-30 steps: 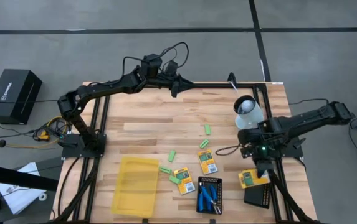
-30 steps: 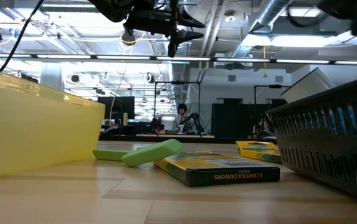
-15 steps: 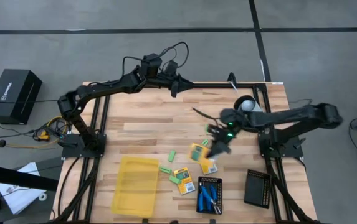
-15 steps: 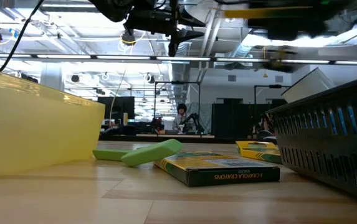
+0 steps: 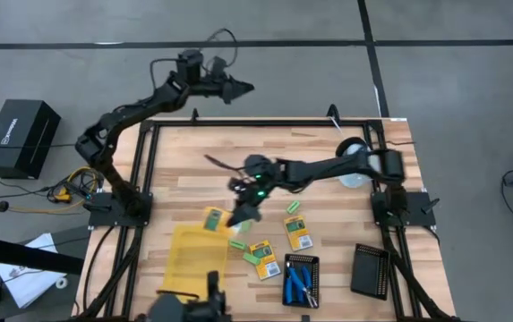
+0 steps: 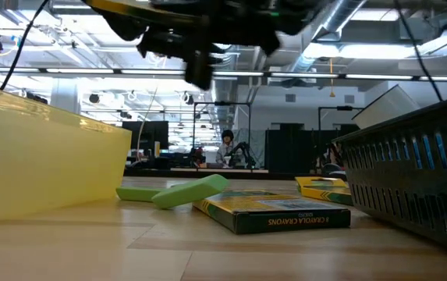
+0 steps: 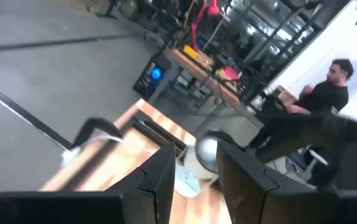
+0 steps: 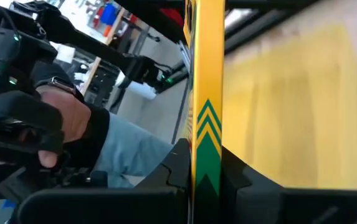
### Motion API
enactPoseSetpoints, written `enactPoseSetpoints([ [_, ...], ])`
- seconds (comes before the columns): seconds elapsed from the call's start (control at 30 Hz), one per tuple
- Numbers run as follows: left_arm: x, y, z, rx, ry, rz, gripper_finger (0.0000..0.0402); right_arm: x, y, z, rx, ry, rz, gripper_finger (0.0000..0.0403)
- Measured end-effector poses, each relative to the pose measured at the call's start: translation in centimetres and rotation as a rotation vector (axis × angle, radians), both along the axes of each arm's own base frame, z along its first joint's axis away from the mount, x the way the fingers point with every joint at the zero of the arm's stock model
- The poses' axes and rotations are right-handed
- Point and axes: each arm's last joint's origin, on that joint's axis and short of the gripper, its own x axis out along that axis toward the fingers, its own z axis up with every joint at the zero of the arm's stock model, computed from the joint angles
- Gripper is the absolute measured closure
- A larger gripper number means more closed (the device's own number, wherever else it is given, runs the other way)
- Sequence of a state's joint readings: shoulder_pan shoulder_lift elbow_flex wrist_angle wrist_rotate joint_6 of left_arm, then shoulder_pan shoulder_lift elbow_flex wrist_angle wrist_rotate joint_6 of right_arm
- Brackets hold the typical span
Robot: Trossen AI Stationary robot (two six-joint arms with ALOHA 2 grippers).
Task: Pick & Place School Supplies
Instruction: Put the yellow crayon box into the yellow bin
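My right gripper (image 5: 238, 215) reaches across the table from the right and is shut on a yellow-orange pack with green print (image 5: 213, 219). It holds the pack above the far right corner of the translucent yellow tray (image 5: 189, 264). Two more packs (image 5: 298, 233) (image 5: 262, 259) lie flat on the wood, with small green blocks (image 5: 236, 243) (image 5: 294, 207) among them. Blue-handled scissors (image 5: 299, 282) lie in a black tray. My left gripper (image 5: 238, 88) hangs open and empty beyond the table's far edge. My right gripper pinches the pack between its two fingers (image 8: 178, 168), one on each flat face, at the pack's end (image 8: 207, 158) nearest the wrist. The fingers come nearly level from the table's right. The pack juts past the fingertips toward the left, lifted clear above the tray.
A black ribbed tray (image 5: 370, 270) sits at the near right. A white roll (image 5: 354, 152) stands by the right arm's base. A person holding a black control arm leans in at the table's near edge, their hand (image 8: 53, 118) in the right wrist view.
My right gripper has swung from the near right corner across the table toward the left edge, carrying the pack clear of the wood to above the yellow tray's far right corner. My left arm has swung toward the left, out past the table's far edge.
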State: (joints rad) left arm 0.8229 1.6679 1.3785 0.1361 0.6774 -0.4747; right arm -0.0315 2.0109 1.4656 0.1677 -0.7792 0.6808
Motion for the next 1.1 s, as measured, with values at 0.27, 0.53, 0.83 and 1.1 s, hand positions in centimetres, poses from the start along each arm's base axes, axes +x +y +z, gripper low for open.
enactPoseSetpoints([
  [0.27, -3.6, 0.3, 2.9, 0.061, -0.06, -0.004, 0.0298, 6.9, 1.0, -0.8, 0.042, -0.054, 0.014, 0.0381],
  [0.53, -5.3, -1.6, 5.9, 0.123, -0.114, -0.011, 0.03, 10.4, 2.7, -3.6, 0.046, 0.009, 0.053, 0.0381],
  [0.83, -6.5, -3.2, 7.5, 0.112, -0.129, -0.005, 0.03, 10.4, 4.3, -6.4, -0.037, 0.105, 0.105, 0.0381],
  [1.1, -6.9, -3.7, 8.2, 0.108, -0.143, -0.004, 0.03, 10.0, 4.3, -6.9, -0.061, 0.135, 0.129, 0.0333],
])
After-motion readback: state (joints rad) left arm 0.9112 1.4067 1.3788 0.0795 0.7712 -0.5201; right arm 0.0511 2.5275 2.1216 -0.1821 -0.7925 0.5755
